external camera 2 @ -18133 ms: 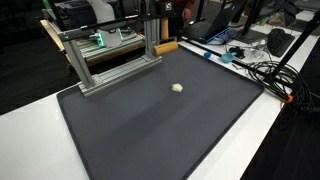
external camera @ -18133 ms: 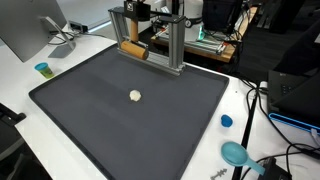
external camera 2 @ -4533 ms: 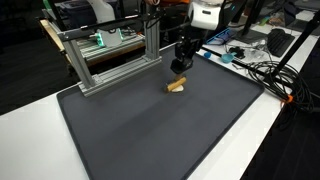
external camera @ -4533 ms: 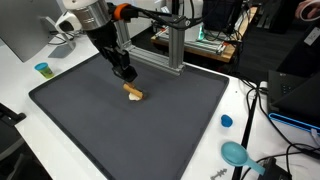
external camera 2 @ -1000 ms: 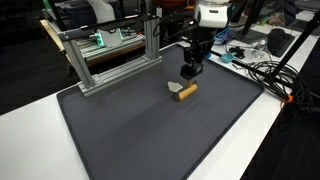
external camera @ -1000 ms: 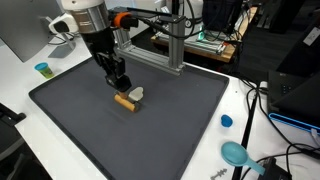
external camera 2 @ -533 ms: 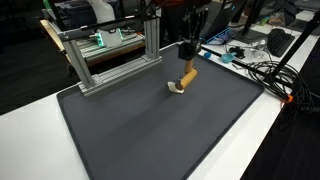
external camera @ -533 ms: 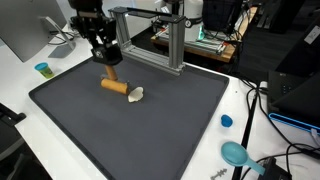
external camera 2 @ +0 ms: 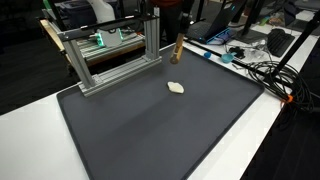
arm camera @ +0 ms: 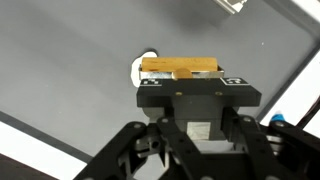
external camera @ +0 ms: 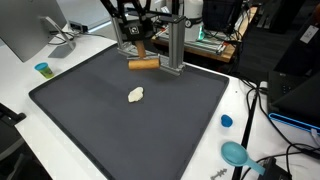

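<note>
The gripper (external camera: 139, 55) keeps its fingers clenched on one wooden roller (external camera: 143, 64), held in the air above the black mat (external camera: 90, 120), just in front of one metal frame (external camera: 174, 45). One pale dough lump (external camera: 136, 95) lies on the mat, apart from the roller. One blue cap (external camera: 226, 121) sits beside the mat.

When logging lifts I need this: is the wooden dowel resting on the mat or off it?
Off it. The gripper holds the wooden dowel in the air above the dark mat, apart from the white lump.
</note>
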You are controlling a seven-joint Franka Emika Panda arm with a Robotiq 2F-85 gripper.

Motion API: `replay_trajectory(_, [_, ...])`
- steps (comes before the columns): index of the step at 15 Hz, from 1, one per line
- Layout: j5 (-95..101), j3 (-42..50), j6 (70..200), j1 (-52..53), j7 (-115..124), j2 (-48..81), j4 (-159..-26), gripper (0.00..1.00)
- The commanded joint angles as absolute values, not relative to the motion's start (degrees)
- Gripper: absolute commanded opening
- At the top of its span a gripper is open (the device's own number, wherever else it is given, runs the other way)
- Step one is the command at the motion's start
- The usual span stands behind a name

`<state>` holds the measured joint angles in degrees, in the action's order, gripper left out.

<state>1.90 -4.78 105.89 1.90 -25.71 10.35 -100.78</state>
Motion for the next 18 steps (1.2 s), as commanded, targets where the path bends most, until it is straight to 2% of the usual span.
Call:
replay_trajectory(1, [2.3,-5.1,105.1,2.3,-26.7,10.4,-100.8,0.47])
replay_trajectory(4, [2.6,-5.3,105.0,2.4,-27.8,10.4,-101.2,0.47])
replay_trajectory(5, [2.6,-5.3,105.0,2.4,-28.0,10.4,-101.2,0.22])
replay_trajectory(11, [14.2,-5.2,113.3,2.7,-38.3,10.3,-105.0,0.22])
replay_trajectory(18, [14.5,-7.0,119.7,2.9,-55.6,12.3,-106.5,0.22])
